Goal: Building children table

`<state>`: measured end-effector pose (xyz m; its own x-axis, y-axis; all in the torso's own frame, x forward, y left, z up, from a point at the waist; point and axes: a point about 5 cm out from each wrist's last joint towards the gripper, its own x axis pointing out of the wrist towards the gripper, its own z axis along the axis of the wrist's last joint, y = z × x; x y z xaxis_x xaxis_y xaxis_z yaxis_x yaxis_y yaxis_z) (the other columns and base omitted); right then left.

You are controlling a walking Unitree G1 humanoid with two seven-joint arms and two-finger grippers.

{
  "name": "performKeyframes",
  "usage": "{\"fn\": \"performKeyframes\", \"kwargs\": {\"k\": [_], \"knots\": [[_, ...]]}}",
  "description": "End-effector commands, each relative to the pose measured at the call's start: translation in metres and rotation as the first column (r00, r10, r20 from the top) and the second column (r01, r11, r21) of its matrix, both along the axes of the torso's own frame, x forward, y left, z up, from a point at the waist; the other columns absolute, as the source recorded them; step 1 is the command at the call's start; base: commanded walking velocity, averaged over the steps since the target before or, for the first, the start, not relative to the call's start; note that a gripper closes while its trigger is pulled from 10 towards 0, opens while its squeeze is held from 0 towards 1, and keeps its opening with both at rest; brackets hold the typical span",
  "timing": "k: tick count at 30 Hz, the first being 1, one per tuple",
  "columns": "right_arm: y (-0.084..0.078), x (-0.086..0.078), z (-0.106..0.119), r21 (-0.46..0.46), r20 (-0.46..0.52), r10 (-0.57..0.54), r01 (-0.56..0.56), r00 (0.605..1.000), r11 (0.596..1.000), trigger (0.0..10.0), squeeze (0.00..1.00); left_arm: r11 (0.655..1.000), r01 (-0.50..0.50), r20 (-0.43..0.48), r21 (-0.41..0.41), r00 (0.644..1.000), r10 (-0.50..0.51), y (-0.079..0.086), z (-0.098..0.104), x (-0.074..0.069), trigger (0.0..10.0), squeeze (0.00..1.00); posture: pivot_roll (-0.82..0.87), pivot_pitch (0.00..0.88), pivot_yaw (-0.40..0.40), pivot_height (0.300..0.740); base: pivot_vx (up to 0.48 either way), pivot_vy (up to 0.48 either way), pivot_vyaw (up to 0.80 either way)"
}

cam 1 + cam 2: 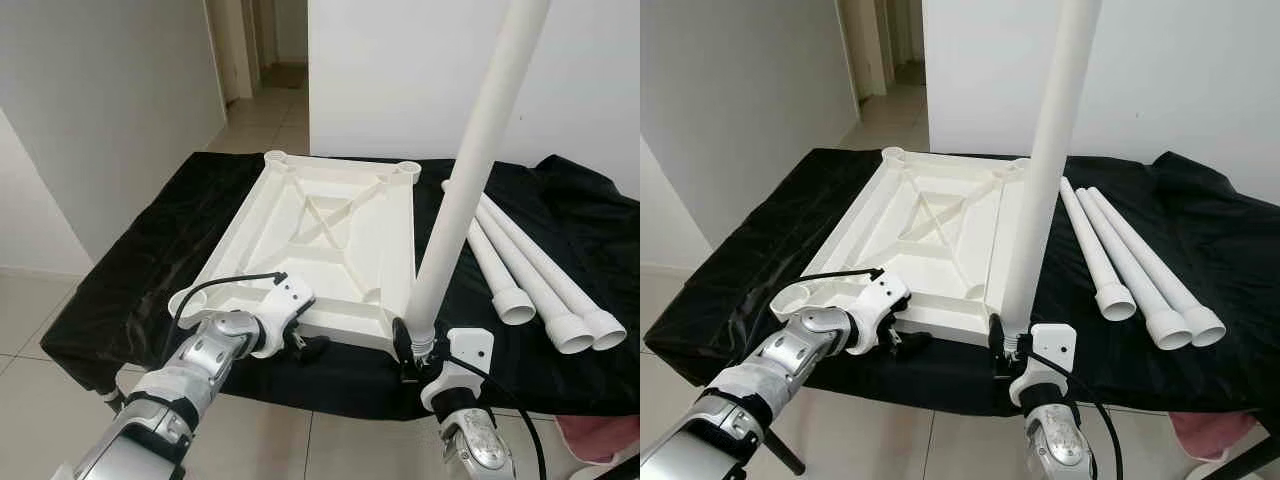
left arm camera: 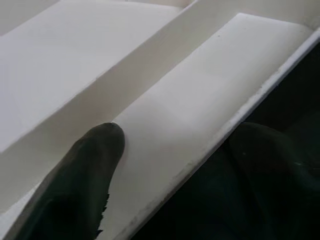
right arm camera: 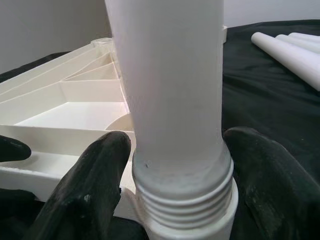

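While the tabletop point(image 1: 330, 240) rim was between the left gripper's open fingers, the leg point(image 1: 465, 180) was clamped upright by the right gripper point(image 1: 412, 358).

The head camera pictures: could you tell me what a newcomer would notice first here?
The tall white table leg, standing upright at the near right corner of the upturned white tabletop, its threaded base between the right gripper fingers. The left gripper is open astride the tabletop's near edge, and three more legs lie on the black cloth.

White upturned table panel point(image 1: 330, 240), white upright leg point(image 1: 470, 170) and three white spare legs point(image 1: 530, 270) on a black cloth point(image 1: 130, 260); black-fingered claws on silver arms; pale grey floor tiles point(image 1: 30, 310)
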<state>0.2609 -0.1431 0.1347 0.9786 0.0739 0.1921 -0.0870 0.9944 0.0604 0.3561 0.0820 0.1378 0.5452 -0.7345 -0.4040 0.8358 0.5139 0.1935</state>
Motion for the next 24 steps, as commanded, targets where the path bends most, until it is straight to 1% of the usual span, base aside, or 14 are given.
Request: {"fn": "performKeyframes", "kwargs": {"k": [1,6,7,10,11,12,15,16,17,18,20,21,22,24], "knots": [[0.001,0.000,-0.002,0.001,-0.006,0.001,-0.001,1.000,1.000,10.0,0.00,0.999,-0.016,-0.032,0.033,0.999,0.017,0.005,-0.009,-0.002,10.0,0.00,-0.07,0.094,0.071,0.740,0.000,0.000,0.00],[0.001,-0.001,-0.003,-0.001,-0.007,-0.002,0.002,1.000,1.000,10.0,0.00,1.000,0.021,-0.030,0.004,0.999,-0.021,0.002,-0.003,-0.002,10.0,0.00,-0.07,0.095,0.074,0.740,0.000,0.000,0.00],[0.000,-0.002,-0.004,0.000,-0.007,-0.006,0.006,1.000,1.000,10.0,0.00,0.991,0.052,-0.033,-0.123,0.998,-0.057,-0.001,0.012,-0.004,6.3,0.00,-0.08,0.096,0.076,0.740,0.000,0.000,0.00],[0.000,-0.002,-0.004,0.000,-0.008,-0.007,0.007,1.000,1.000,10.0,0.00,0.984,0.057,-0.038,-0.168,0.997,-0.064,-0.001,0.017,-0.004,6.3,0.00,-0.08,0.096,0.076,0.740,0.000,0.000,0.00],[0.000,-0.002,-0.004,0.000,-0.009,-0.008,0.008,1.000,1.000,10.0,0.00,0.980,0.084,-0.029,-0.182,0.996,-0.090,-0.002,0.021,-0.006,0.0,0.00,-0.08,0.097,0.076,0.740,0.000,0.000,0.00],[0.000,-0.002,-0.004,0.000,-0.009,-0.008,0.008,1.000,1.000,10.0,0.00,0.980,0.084,-0.029,-0.182,0.996,-0.090,-0.002,0.021,-0.006,0.0,0.00,-0.08,0.097,0.076,0.740,0.000,0.000,0.00],[-0.001,-0.003,-0.005,0.000,-0.010,-0.008,0.008,1.000,1.000,10.0,0.00,0.969,0.167,0.013,-0.180,0.986,-0.168,-0.007,0.027,-0.013,0.2,0.00,-0.08,0.099,0.076,0.740,0.000,0.000,0.00],[-0.001,-0.003,-0.005,-0.002,-0.010,-0.008,0.007,1.000,1.000,10.0,0.00,0.965,0.177,0.018,-0.195,0.984,-0.177,-0.009,0.029,-0.014,10.0,0.00,-0.08,0.098,0.074,0.740,0.000,0.000,0.00],[-0.001,-0.003,-0.005,-0.002,-0.010,-0.008,0.007,1.000,1.000,10.0,0.00,0.965,0.177,0.018,-0.195,0.984,-0.177,-0.009,0.029,-0.014,10.0,0.00,-0.08,0.098,0.074,0.740,0.000,0.000,0.00],[-0.001,-0.003,-0.005,-0.003,-0.011,-0.008,0.008,1.000,1.000,10.0,0.00,0.958,0.202,0.019,-0.203,0.979,-0.202,-0.009,0.030,-0.017,4.8,0.00,-0.08,0.099,0.073,0.740,0.000,0.000,0.00],[-0.001,-0.003,-0.005,-0.003,-0.011,-0.008,0.008,1.000,1.000,10.0,0.00,0.954,0.220,0.032,-0.204,0.976,-0.218,-0.010,0.032,-0.019,5.0,0.00,-0.08,0.100,0.072,0.740,0.000,0.000,0.00],[-0.001,-0.003,-0.005,-0.004,-0.011,-0.008,0.008,1.000,1.000,10.0,0.00,0.954,0.188,0.021,-0.234,0.982,-0.189,-0.009,0.034,-0.016,10.0,0.17,-0.08,0.100,0.072,0.740,0.000,0.000,0.00],[-0.001,-0.002,-0.005,-0.005,-0.011,-0.007,0.007,1.000,1.000,10.0,0.00,0.952,0.162,0.011,-0.260,0.986,-0.165,-0.009,0.035,-0.015,10.0,1.00,-0.07,0.099,0.069,0.740,0.000,0.000,0.00],[-0.001,-0.002,-0.005,-0.006,-0.011,-0.007,0.007,1.000,1.000,10.0,0.00,0.948,0.148,0.010,-0.281,0.988,-0.152,-0.009,0.037,-0.013,10.0,1.00,-0.07,0.099,0.069,0.740,0.000,0.000,0.00]]}}
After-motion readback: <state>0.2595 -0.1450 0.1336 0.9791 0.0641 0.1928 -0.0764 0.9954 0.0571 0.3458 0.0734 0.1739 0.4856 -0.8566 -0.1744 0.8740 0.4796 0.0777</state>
